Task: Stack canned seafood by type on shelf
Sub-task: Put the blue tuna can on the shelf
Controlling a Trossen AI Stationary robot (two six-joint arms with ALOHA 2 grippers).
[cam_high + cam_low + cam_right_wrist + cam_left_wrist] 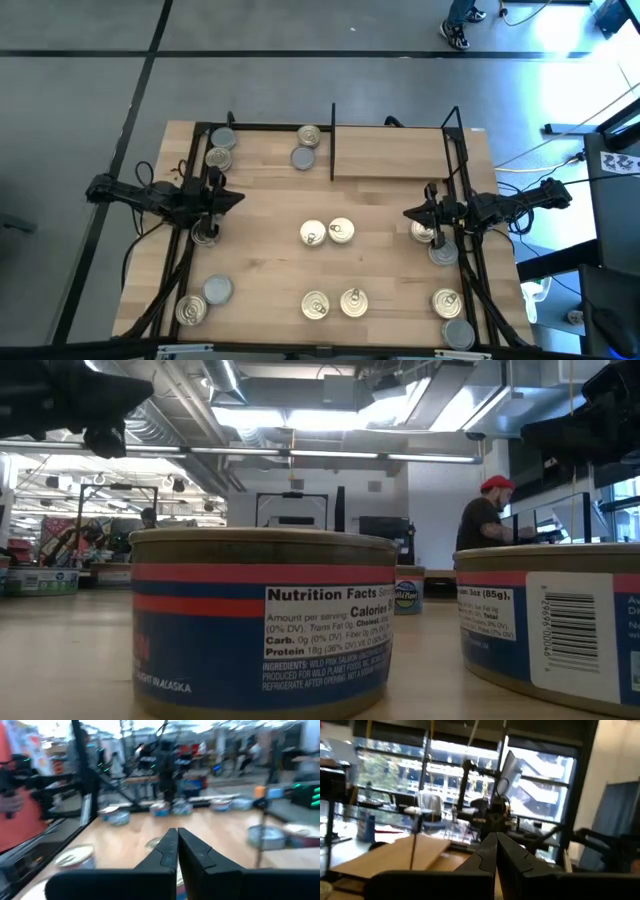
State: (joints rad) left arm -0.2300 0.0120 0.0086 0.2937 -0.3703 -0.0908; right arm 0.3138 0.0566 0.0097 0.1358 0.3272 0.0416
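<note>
Low round tins lie scattered on the wooden table in the high view. Two gold-lidded tins (pixel 313 234) (pixel 341 231) sit at the centre and two more (pixel 316 304) (pixel 352 301) at the near edge. Gold (pixel 309 135) and grey (pixel 303 157) tins lie left of the black divider (pixel 332 140). The shelf bay (pixel 390 152) is a pale plank right of that divider. My left gripper (pixel 240 200) (pixel 496 840) is shut above the table's left side and points right. My right gripper (pixel 408 212) (pixel 177 832) is shut at the right side and points left. Neither holds a tin.
More tins sit at the far left corner (pixel 218 157), near left (pixel 218 290), under the left arm (pixel 205 232), beside the right arm (pixel 425 230) and near right (pixel 446 301). Black frame bars (pixel 462 160) run along both sides. A person (pixel 485 510) sits in the room behind.
</note>
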